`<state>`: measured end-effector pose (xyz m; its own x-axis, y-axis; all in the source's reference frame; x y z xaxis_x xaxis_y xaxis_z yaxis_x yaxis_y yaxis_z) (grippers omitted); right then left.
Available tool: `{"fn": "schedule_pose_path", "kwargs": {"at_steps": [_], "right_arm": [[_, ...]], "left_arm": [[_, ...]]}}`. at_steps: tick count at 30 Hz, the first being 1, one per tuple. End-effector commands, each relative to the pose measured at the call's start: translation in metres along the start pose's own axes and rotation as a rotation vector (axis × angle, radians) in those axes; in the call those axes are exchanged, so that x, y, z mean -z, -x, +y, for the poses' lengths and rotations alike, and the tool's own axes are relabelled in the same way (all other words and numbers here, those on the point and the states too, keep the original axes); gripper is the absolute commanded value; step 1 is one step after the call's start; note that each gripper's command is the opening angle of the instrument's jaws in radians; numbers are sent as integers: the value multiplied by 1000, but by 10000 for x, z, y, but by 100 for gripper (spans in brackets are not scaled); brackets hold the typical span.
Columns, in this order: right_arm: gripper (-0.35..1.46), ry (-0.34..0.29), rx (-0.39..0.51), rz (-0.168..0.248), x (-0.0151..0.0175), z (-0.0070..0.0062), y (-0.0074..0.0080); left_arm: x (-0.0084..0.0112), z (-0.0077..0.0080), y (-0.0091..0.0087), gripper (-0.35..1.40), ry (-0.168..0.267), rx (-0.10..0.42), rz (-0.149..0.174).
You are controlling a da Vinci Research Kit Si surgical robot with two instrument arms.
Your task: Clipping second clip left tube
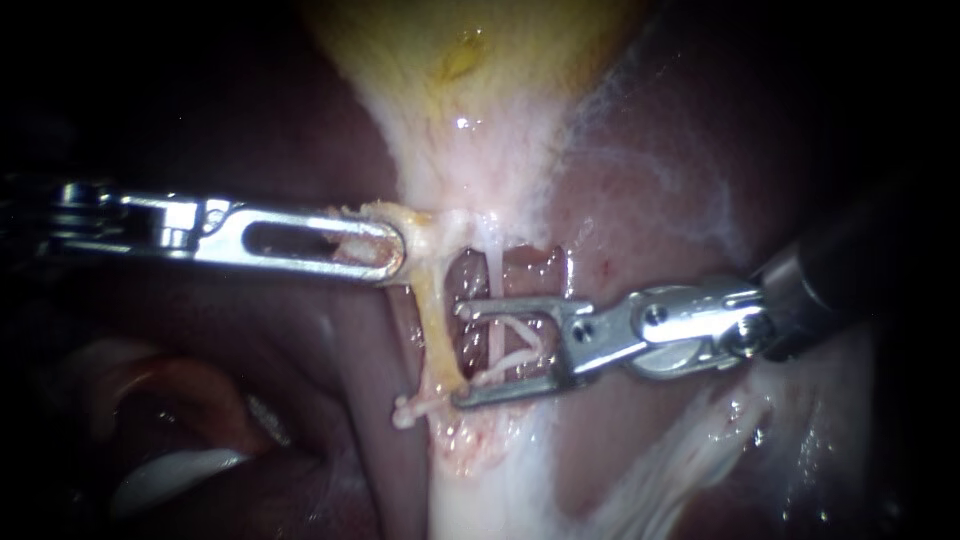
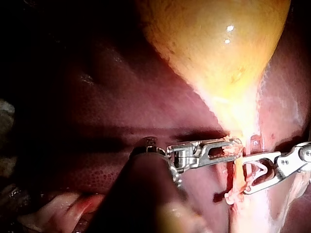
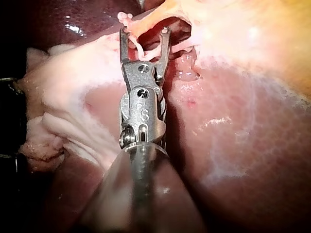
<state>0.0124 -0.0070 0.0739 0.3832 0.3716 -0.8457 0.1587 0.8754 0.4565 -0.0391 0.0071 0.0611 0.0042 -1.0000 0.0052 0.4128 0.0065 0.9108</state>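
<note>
The left tube (image 1: 438, 320) (image 2: 238, 172) (image 3: 155, 17), a yellowish strand, runs down from the gallbladder (image 1: 460, 90) (image 2: 218, 48) neck. A small white clip (image 1: 405, 410) (image 2: 231, 196) (image 3: 124, 17) sits on its lower end. My left instrument (image 1: 385, 250) (image 2: 233, 148) is shut on tissue at the top of this tube. My right instrument (image 1: 458, 355) (image 2: 245, 174) (image 3: 146, 31) comes in from the right. Its jaws stand apart and hold a white V-shaped clip (image 1: 525, 340) (image 3: 146, 51) between them. The jaw tips reach the left tube's side, above the seated clip. A thinner white tube (image 1: 495, 285) crosses the gap between the jaws.
Dark red liver (image 1: 250, 130) (image 2: 97, 97) (image 3: 243, 145) lies on both sides. Pale stripped tissue (image 1: 480, 480) (image 3: 53, 121) spreads below the tubes. An opening in the tissue (image 1: 530, 265) shows behind the tubes.
</note>
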Motion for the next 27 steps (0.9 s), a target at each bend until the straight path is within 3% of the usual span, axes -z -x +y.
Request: {"fn": "schedule_pose_path", "kwargs": {"at_steps": [1, 4, 9, 14, 22, 27], "right_arm": [[49, -9, -4, 1, -3, 0, 1], [49, -33, -16, 0, -12, -1, 0], [48, -77, -52, 54, -22, -2, -6], [45, -111, -67, 79, -31, -1, -11], [41, -114, -117, 97, -40, 0, -11], [11, -115, -187, 97, -36, 0, -9]], "left_arm": [[0, 0, 0, -35, 1, 0, 0], [-1, 0, 0, -35, 1, 0, -1], [-2, -1, 1, -35, 2, 1, -1], [-3, -1, 1, -35, 2, 1, -1], [-5, -1, 1, -35, 2, 1, -2], [-5, -1, 2, -35, 2, 1, -1]]}}
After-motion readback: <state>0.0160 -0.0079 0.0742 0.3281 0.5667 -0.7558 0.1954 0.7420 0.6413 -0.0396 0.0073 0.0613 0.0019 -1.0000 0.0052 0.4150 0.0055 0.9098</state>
